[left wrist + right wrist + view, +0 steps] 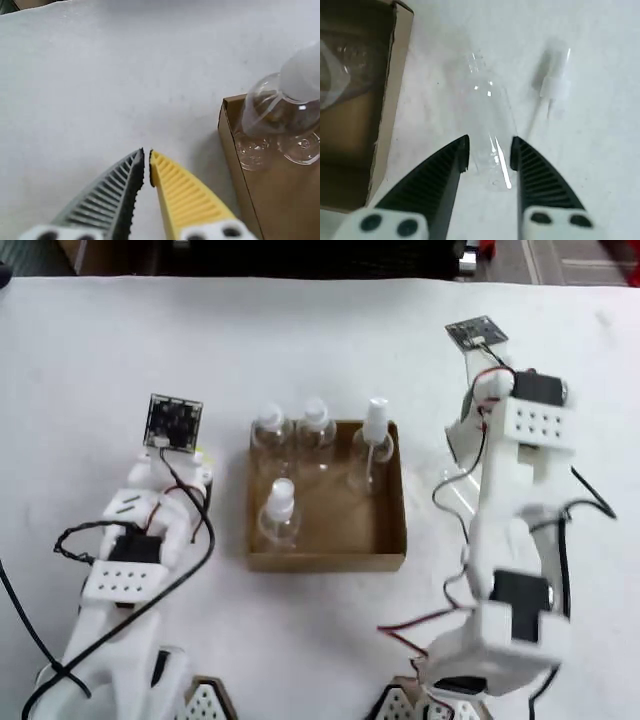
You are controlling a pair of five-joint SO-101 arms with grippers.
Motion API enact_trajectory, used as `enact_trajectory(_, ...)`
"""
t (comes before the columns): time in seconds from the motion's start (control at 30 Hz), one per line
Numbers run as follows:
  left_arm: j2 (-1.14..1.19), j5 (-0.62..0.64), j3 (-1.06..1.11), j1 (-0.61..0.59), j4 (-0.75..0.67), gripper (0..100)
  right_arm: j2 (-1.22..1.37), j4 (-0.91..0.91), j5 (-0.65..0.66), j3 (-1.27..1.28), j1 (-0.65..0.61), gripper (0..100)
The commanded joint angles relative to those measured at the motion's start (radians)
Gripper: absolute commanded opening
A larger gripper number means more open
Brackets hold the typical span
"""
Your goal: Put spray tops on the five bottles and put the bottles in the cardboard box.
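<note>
Four capped bottles (279, 512) stand in the cardboard box (325, 561). The fifth bottle (487, 120) lies uncapped on the surface beside the box, with its spray top (554, 85) near. Right end effector (490, 147) is part open and straddles the bottle, grip unconfirmed. Left end effector (146, 160) is closed and empty. Next requirement, as judged: clamp the bottle, then fit the top.

Table (300, 340): white, matte top, spanning almost the whole high view; seen as a plain pale surface (100, 75) from the left wrist view and (600, 150) from the right.
Far edge: runs straight across the top of the high view.
Beyond far edge: dark band (300, 255).
Upper right corner: grey floor (560, 260) with pale lines.
Red item (487, 248): at the top border, too small to identify.
</note>
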Motion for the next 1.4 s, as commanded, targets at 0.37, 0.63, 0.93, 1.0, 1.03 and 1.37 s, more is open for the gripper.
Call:
enact_trajectory(0.37, 0.002, 0.006, 0.008, 0.045, -0.026, 2, 0.364, 0.033, 0.029, -0.365, -0.035, 22.9)
enact_trajectory(0.63, 0.002, 0.006, 0.008, 0.044, -0.026, 2, 0.377, 0.048, 0.034, -0.382, -0.116, 22.9)
enact_trajectory(0.93, 0.002, 0.006, 0.008, 0.042, -0.026, 2, 0.464, 0.047, 0.029, -0.382, -0.124, 22.9)
enact_trajectory(1.0, 0.002, 0.006, 0.008, 0.042, -0.026, 2, 0.486, 0.028, 0.029, -0.382, -0.119, 22.9)
enact_trajectory(1.03, 0.002, 0.006, 0.009, 0.042, -0.026, 2, 0.490, 0.021, 0.029, -0.382, -0.114, 22.9)
enact_trajectory(1.37, 0.002, 0.006, 0.009, 0.045, -0.026, 2, 0.496, 0.007, 0.038, -0.382, -0.102, 6.4)
